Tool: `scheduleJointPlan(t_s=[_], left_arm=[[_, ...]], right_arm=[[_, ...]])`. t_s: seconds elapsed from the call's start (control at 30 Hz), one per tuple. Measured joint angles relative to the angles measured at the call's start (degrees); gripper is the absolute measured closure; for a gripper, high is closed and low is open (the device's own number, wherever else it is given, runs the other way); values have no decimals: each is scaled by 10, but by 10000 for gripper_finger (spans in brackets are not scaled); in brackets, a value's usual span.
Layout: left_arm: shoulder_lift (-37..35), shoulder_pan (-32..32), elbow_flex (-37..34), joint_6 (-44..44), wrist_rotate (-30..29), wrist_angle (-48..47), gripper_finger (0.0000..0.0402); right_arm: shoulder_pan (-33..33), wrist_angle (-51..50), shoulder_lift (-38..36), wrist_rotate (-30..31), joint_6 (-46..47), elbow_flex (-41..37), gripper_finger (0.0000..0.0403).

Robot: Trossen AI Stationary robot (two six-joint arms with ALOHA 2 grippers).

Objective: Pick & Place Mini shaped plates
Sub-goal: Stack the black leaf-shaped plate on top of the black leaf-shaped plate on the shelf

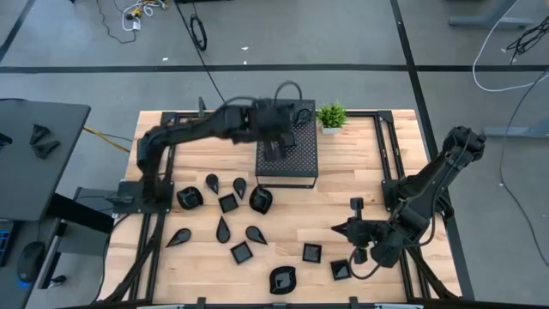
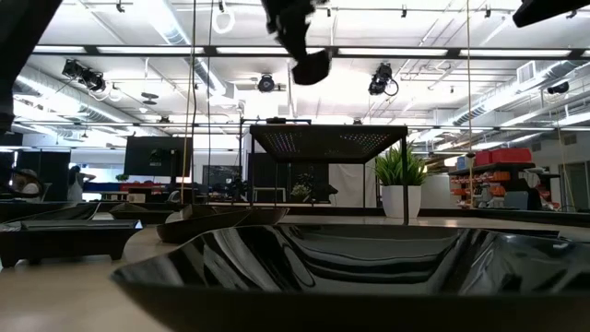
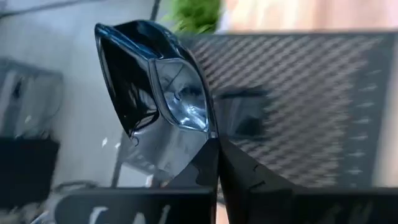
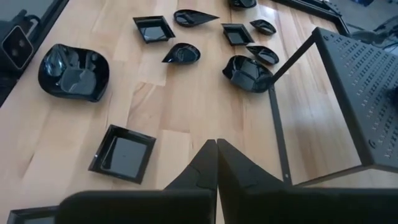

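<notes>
You won't find any readable text, label, brand, number or sign in these views. The screens and shelves in the room behind the counter are too far off and too small to make out any lettering.

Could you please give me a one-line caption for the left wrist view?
Left gripper pinching a glossy black plate above the perforated box.
</notes>
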Motion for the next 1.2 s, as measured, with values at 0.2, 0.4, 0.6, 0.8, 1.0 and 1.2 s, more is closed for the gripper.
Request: scheduleJointPlan(t_s=[0.2,0.4,0.6,0.8,1.0,1.2], left_arm=[[10,39,0,54,-13,14,397],[49,38,0,156,-4,24,389],[78,43,0,150,-8,37,395],[93,49,0,136,-14,35,388],[97,65,0,87,-15,28,383],[97,76,0,55,-7,25,391]], right_arm=[[0,1,0,0,-5,0,399],[0,8,0,7,-11,0,399],[0,10,0,10,-15,0,399],[0,11,0,10,-15,0,399],[0,11,0,10,-15,0,399],[0,11,0,10,-16,0,399]])
